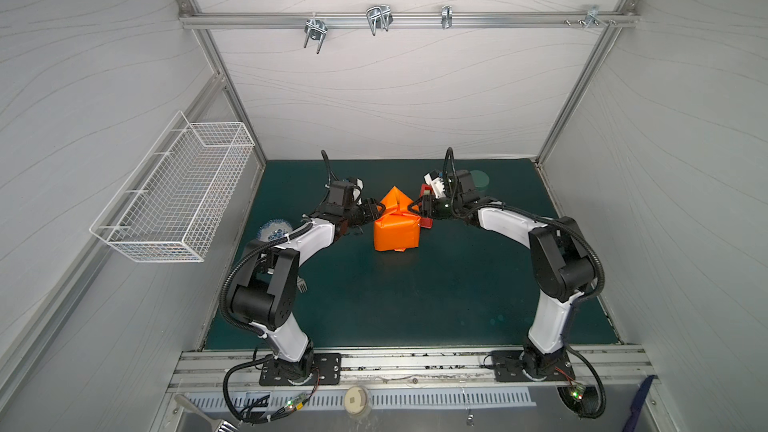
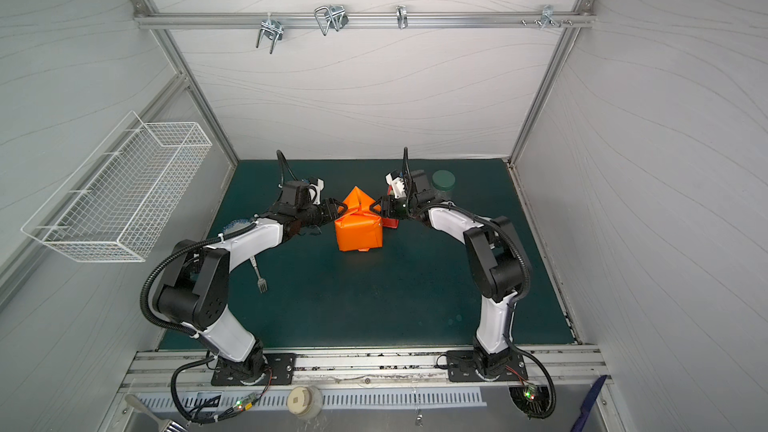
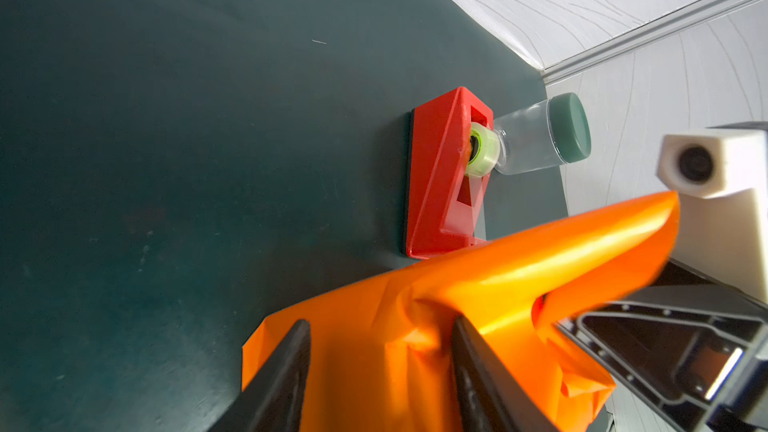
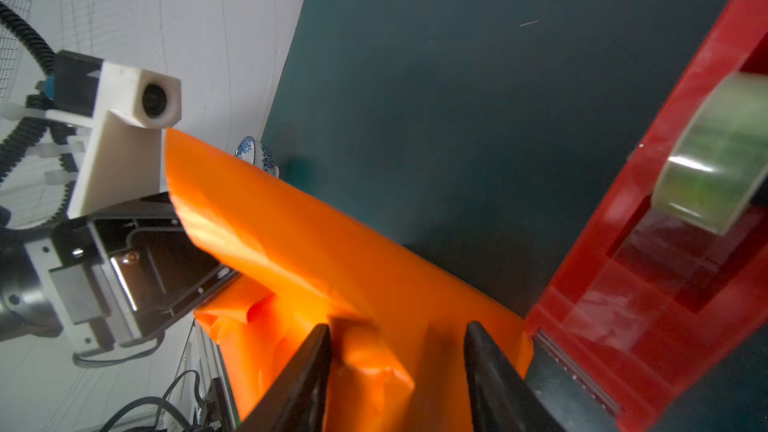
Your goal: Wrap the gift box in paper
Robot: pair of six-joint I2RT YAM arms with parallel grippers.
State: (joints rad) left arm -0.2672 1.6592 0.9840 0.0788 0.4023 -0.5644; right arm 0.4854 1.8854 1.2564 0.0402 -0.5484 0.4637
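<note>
The gift box is hidden inside the orange paper (image 1: 395,230) (image 2: 359,232), which forms a parcel in the middle of the mat. At the parcel's far end a pointed flap (image 1: 395,198) stands up. My left gripper (image 1: 376,210) (image 3: 378,324) is against the parcel's left far corner. Its jaws stand apart with creased paper (image 3: 415,347) between them. My right gripper (image 1: 417,207) (image 4: 399,326) mirrors it at the right far corner, open, with folded paper (image 4: 332,276) between its fingers. Neither visibly clamps the sheet.
A red tape dispenser (image 3: 440,176) (image 4: 665,243) stands just right of the parcel, close beside my right gripper. A green-lidded clear jar (image 3: 548,135) is behind it. A blue-patterned bowl (image 1: 274,229) and a fork (image 2: 259,278) lie near my left arm. A wire basket (image 1: 178,193) hangs on the left wall.
</note>
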